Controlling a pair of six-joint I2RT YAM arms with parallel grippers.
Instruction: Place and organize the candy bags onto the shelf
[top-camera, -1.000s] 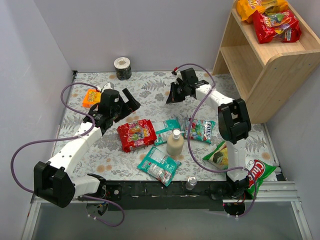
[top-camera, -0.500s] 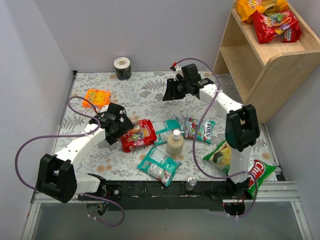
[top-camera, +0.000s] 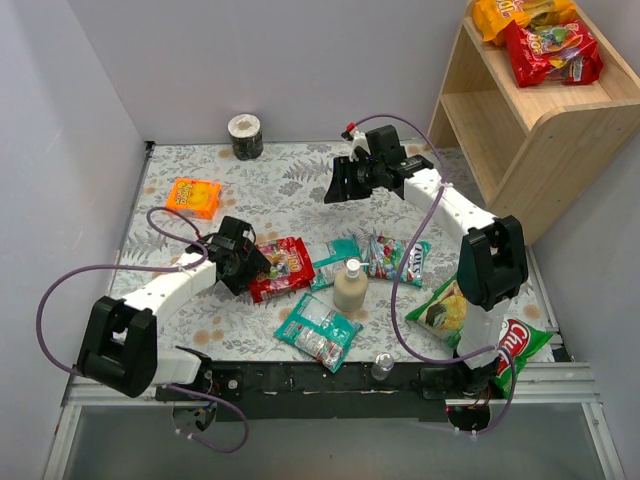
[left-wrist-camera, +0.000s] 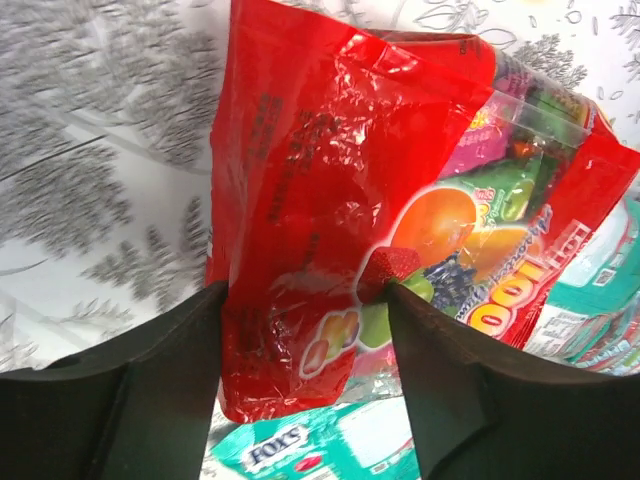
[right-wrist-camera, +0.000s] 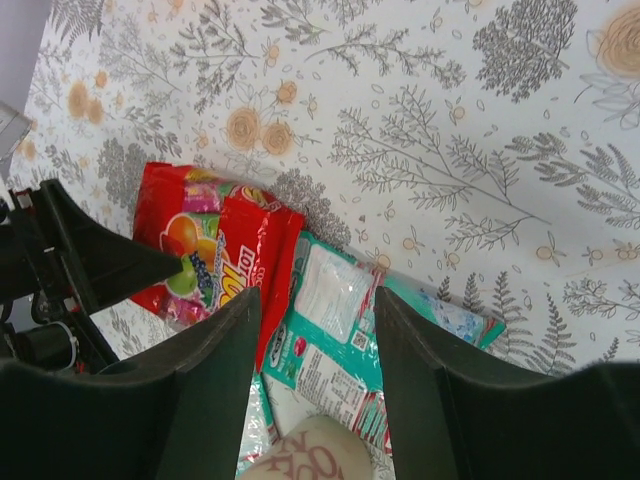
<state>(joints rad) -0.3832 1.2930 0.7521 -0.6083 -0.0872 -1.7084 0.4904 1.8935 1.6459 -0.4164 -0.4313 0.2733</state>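
Though overhead hides it, wrist view shows left hand (left-wrist-camera: 307, 288) spread astride red candy bag (left-wrist-camera: 340, 170)

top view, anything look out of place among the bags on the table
A cream bottle stands upright in the middle, beside a teal bag. At the near right corner a green chip bag seems to hang over the table edge.

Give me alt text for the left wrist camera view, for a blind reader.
A red candy bag printed with fruit sits between the left end effector's two black fingers, on a leaf-patterned table. Teal-and-white bags show at its right and lower edges.
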